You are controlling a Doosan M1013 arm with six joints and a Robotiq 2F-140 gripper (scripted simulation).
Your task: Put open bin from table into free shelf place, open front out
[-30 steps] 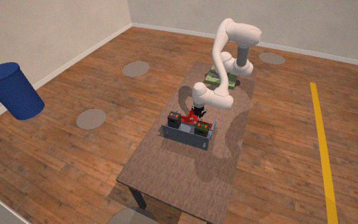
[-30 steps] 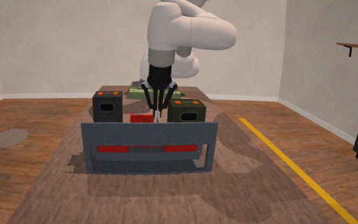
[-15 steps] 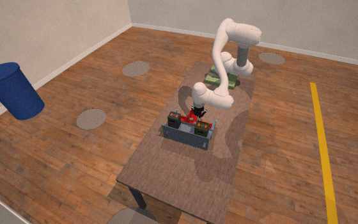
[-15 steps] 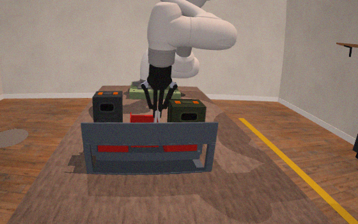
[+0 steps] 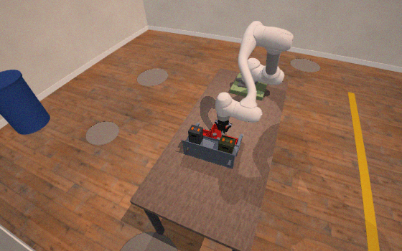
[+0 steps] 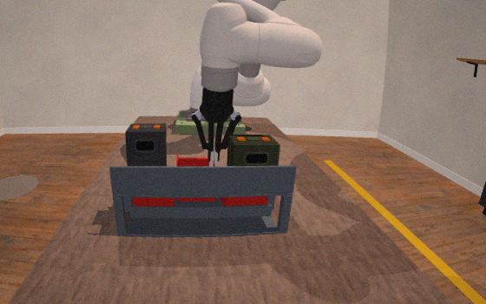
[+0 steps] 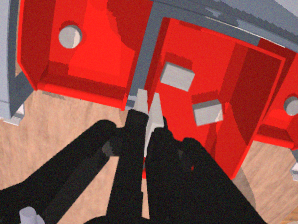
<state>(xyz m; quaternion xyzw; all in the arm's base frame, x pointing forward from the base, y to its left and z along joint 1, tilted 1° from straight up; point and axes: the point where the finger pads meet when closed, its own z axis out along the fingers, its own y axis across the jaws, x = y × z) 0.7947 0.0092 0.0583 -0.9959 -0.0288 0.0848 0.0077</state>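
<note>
My gripper [image 7: 145, 104] is shut on the left side wall of a red open bin [image 7: 206, 103] that holds two grey block parts. In the wrist view this bin sits between a red bin on the left [image 7: 80, 43], which holds a round part, and a red bin at the right edge [image 7: 286, 116], all in the grey shelf [image 6: 201, 197]. The held bin's front reaches a little further out than the left bin's front. In the exterior view the gripper [image 6: 213, 158] hangs straight down behind the shelf's back board, with the red bin [image 6: 193, 161] showing beside it. In the top view the bin [image 5: 212, 133] is under the gripper [image 5: 220, 129].
A black box [image 6: 146, 144] and a dark green box [image 6: 253, 149] stand at the shelf's two ends, on either side of the gripper. The shelf [image 5: 212, 148] stands mid-table. The arm's green base plate [image 5: 248, 90] is at the table's far end. A blue barrel [image 5: 19, 102] stands on the floor, far left.
</note>
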